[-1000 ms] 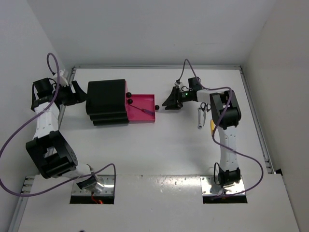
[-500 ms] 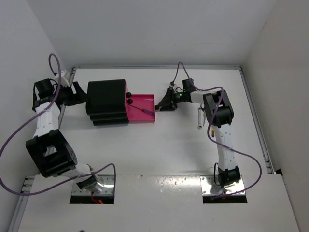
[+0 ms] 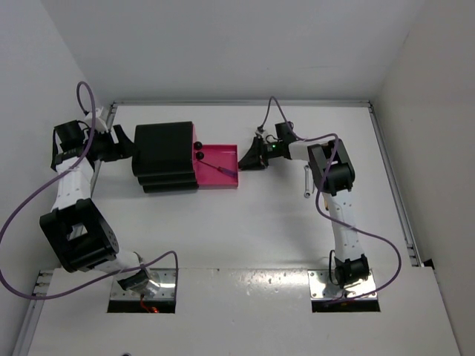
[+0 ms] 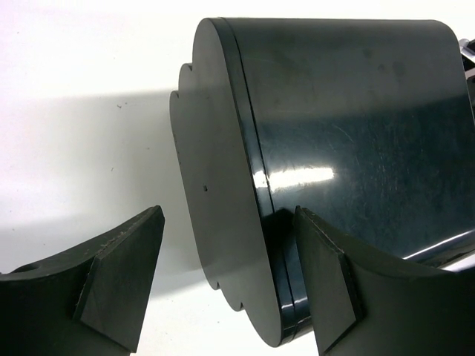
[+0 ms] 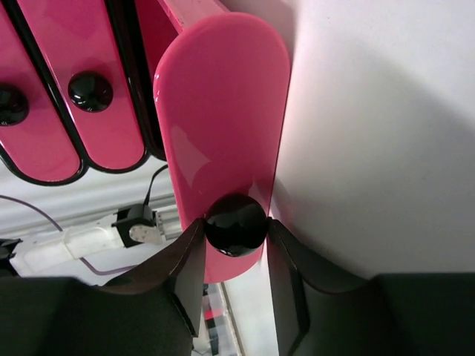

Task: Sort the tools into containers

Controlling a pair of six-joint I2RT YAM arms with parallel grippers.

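Right wrist view alone shows: my right claw [image 5: 235, 227] pinching round black knob [image 5: 234, 219] of pulled-out magenta-pink shallow drawer [image 5: 223, 104]. Top view alone: slim blue-handled tool [image 3: 220, 168] inside that drawer, thin silver wrench [image 3: 307, 182] on white table [image 3: 260, 222]. My left claw [image 4: 226, 226] spread astride black boxy drawer unit [image 4: 356, 133]. Second ago, right claw hung near wrench.

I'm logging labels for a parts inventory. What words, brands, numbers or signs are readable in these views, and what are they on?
None can be read in any view.
The black boxy drawer unit, the open magenta-pink drawer, its round black knob and the white table show plain surfaces.
The thin silver wrench is too small to tell any marking.
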